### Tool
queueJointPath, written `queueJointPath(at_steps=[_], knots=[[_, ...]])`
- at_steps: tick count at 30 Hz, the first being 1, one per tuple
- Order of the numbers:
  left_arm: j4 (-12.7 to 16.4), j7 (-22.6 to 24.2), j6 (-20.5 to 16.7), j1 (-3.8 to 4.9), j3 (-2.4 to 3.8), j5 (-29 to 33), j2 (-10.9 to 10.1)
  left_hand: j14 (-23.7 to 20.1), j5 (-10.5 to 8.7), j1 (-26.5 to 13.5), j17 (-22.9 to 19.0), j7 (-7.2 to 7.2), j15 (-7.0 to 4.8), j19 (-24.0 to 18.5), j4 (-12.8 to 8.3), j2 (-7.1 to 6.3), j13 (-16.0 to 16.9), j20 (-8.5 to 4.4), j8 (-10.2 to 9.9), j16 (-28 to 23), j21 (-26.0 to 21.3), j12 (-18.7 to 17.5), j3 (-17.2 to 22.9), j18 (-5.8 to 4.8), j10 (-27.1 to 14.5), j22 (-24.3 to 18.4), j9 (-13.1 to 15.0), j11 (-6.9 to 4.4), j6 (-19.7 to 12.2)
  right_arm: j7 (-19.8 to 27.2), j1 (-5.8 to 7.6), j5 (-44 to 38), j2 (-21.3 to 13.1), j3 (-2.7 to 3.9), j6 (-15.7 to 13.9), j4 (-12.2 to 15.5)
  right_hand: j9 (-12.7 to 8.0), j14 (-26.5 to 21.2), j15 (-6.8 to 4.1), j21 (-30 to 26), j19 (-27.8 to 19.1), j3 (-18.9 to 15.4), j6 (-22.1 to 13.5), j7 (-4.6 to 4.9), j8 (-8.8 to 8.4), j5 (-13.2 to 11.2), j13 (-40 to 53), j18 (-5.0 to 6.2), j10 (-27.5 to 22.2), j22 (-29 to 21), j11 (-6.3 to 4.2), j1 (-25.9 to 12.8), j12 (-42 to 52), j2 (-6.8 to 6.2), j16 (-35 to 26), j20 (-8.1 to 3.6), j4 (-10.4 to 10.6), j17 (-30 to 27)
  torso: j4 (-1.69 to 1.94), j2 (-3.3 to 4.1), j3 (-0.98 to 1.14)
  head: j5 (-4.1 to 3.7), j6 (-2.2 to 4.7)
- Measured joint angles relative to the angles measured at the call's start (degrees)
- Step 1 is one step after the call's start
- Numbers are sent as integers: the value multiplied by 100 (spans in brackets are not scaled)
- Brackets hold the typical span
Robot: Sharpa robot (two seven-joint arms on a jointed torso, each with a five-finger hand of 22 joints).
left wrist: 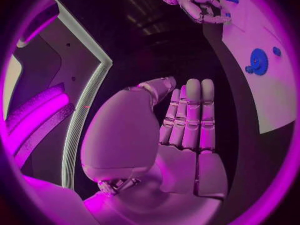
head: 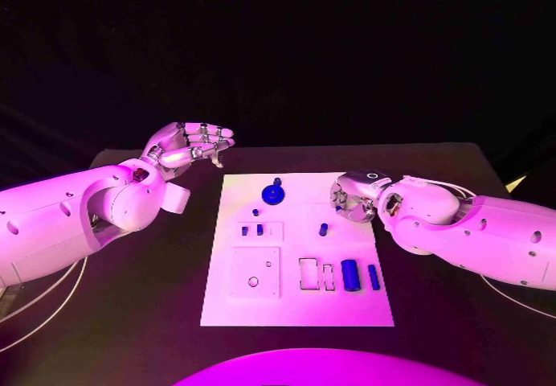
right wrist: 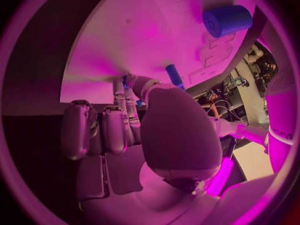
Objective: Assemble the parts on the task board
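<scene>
- A white rectangular task board lies flat in the middle of a black table, its long sides running from near to far.
- Small blue parts sit on the board: a round blue gear near the far edge with a tiny peg just beyond it; two little pieces left of centre; a short blue peg right of centre; a blue cylinder and a slimmer blue rod side by side near the right edge, close to shallow rectangular recesses.
- A square raised plate with a hole lies on the near left of the board.
- The left hand hangs above the table beyond the board's far left corner, well clear of it; its fingers are curled loosely inward with nothing in them.
- The right hand is low over the board's far right edge, fingers bent downward; from the head view I cannot tell whether it grips anything.
- The left wrist view adds the left palm with fingers lying side by side and empty; the gear shows on the board off to one side.
- The right wrist view adds the right hand close up; a blue peg stands on the board just beyond its fingertips; contact is unclear; the cylinder lies farther off.
</scene>
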Motion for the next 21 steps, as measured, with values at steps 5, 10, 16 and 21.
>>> queueJointPath(at_steps=[5,10,16,21], knots=[[5,-5,0,-1,0,-20,1,0,0,0,-4,16,0,0,-16,0,0,0,0,-11,0,7,-16,0,-9,-2,-1,9,-16,-58,-5,-120,18,2,45,26,68,10,-31,33,21,127,15,-3,20,133,-5,0,47,-1,47,-1,-113,29,-43,-21,-153,-49,-1,-2,-1,-13,-12],[12,-10,0,-1,1,-45,1,0,0,0,-14,22,0,0,-16,0,0,0,0,-30,-23,22,-16,0,-29,-7,-7,29,-23,-123,-9,-249,27,2,80,59,111,10,-30,88,21,215,73,-1,19,212,-27,0,97,-1,97,-39,-206,67,-58,-21,-275,-100,-1,-2,0,-19,-13],[22,-20,-1,-1,1,-70,-2,-20,0,0,-28,43,20,0,-31,0,-1,0,0,-53,-23,21,-31,0,-71,-15,-16,27,-43,-195,-22,-382,6,-4,63,121,132,11,-30,117,21,254,74,-1,18,212,-59,1,127,-1,127,-47,-256,74,-66,-21,-327,-117,-4,-1,0,-36,-7],[27,-39,0,-1,1,-92,-5,-73,0,0,-55,72,31,-30,-47,-1,-14,30,0,-117,-77,44,-47,-1,-165,-32,-38,61,-134,-225,-39,-442,-45,-18,-30,182,147,10,-30,172,21,307,74,-2,17,212,-70,1,127,-2,127,-70,-314,96,-66,-21,-381,-122,-4,-1,3,-47,0]])
